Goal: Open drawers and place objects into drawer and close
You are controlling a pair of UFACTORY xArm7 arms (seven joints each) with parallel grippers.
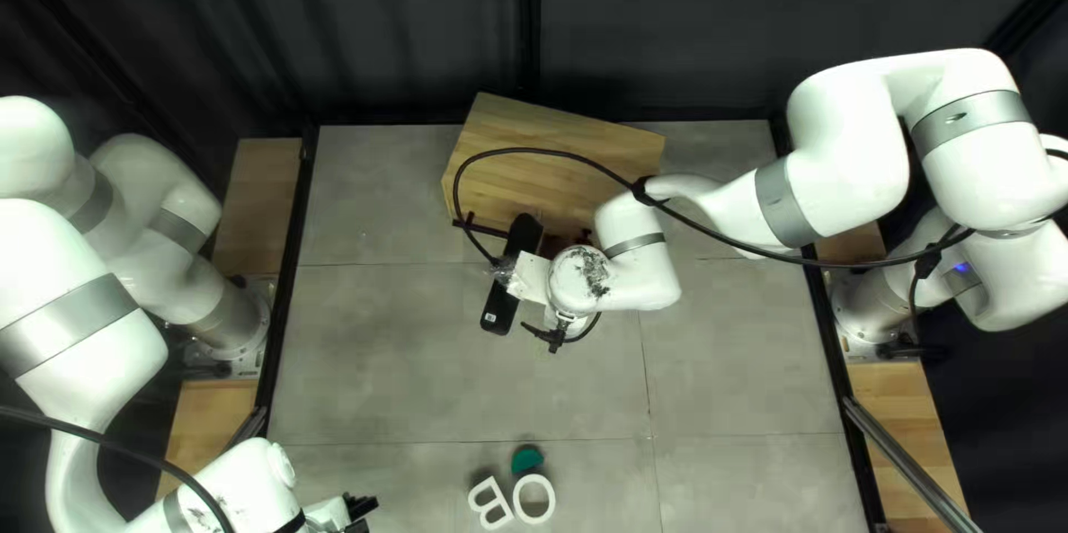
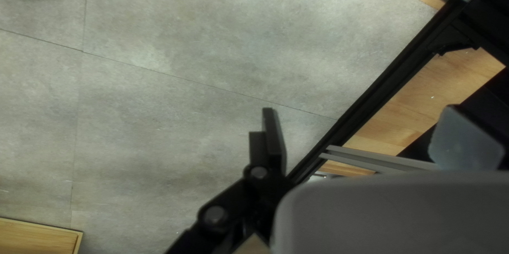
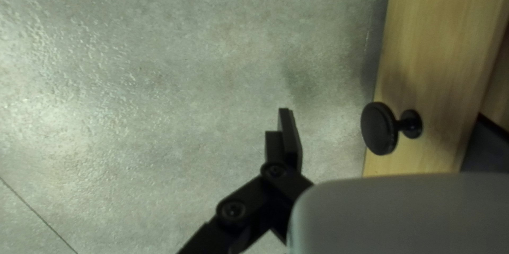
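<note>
In the top left view, B [image 1: 490, 506], O [image 1: 517, 500] and the green piece [image 1: 526, 459] lie at six o'clock, the cabinet [image 1: 556, 144] at twelve. The left gripper [image 1: 363, 515] is at seven, the right gripper [image 1: 528, 279] near the centre; wide or narrow, I cannot tell.

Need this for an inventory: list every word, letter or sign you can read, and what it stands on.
"B": left white piece, shaped as that letter, on the table.
"O": right white piece, possibly a zero, also on the table.
Too small to read: a pale mark on the right arm's black part.
</note>
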